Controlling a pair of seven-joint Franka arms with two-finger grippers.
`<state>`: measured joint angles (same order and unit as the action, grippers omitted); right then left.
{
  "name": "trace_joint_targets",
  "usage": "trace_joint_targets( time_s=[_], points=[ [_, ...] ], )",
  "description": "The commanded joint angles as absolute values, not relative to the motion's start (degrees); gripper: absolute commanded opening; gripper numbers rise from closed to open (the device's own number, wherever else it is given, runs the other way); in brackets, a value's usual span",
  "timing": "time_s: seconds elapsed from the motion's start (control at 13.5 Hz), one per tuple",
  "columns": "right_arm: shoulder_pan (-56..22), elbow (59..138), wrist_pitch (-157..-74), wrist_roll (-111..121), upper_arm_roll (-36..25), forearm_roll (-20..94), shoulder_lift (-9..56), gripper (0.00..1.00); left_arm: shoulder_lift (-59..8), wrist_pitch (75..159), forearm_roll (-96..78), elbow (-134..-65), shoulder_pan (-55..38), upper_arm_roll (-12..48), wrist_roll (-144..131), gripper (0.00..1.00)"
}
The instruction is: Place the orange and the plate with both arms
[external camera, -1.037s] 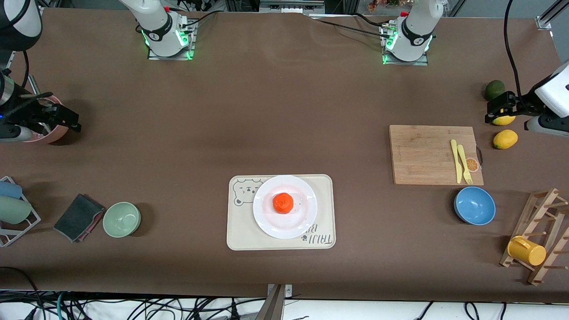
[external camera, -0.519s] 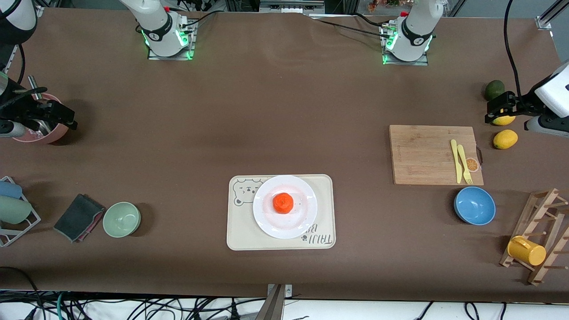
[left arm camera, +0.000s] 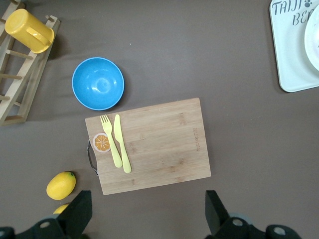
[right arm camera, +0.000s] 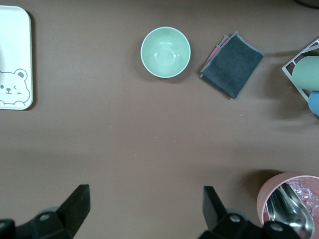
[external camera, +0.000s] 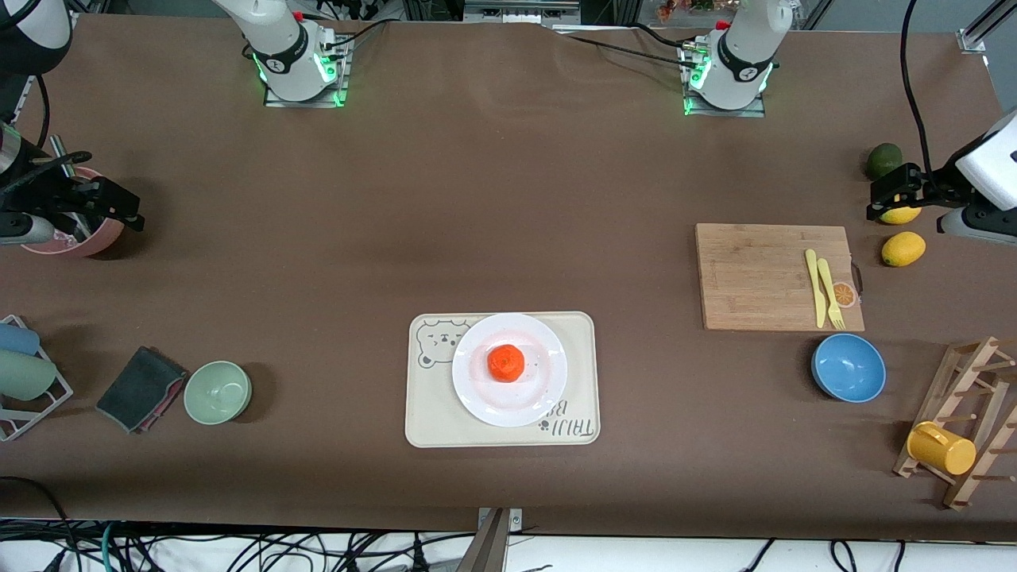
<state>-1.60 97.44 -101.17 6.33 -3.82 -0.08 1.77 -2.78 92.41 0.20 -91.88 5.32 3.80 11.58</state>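
Two hands stand wide open and empty, well away from the work. Your left hand (external camera: pixel 888 199) hangs over a lemon (external camera: pixel 900 214) at the left arm's end of the desk (external camera: pixel 493 199); your right hand (external camera: pixel 119 213) hangs beside the pink utensil pot (external camera: pixel 75 238) at the right arm's end.

The orange (external camera: pixel 505 362) sits in the middle of the white plate (external camera: pixel 477 397), and the plate rests on the cream bear-print tray (external camera: pixel 429 421) near the desk's front edge, between the green bowl (external camera: pixel 218 392) and the blue bowl (external camera: pixel 848 367). To judge by how things lie, the placing looks done.

Should you need to handle them again, expect the orange to be light, slightly soft and prone to rolling; close across its widest part with gentle pressure. The plate looks glossy, stiff and breakable, so it will likely slip in a pinch. Take it by the wide rim, one finger under the edge, and keep it level so that the fruit does not roll off.
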Motion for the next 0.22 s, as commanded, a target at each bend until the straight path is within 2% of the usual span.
trace_joint_targets(
  time_s=[0.0,0.15],
  points=[
    [-1.58,96.86,-99.93,5.54,-3.52,0.62,1.23,1.0,-2.64,92.55,-0.88,-91.93,5.27,3.69,12.04,1.0],
    [-1.67,96.86,-99.93,5.36,-2.47,0.61,1.23,1.0,-2.64,92.55,-0.88,-91.93,5.27,3.69,12.13,1.0]
  ],
)
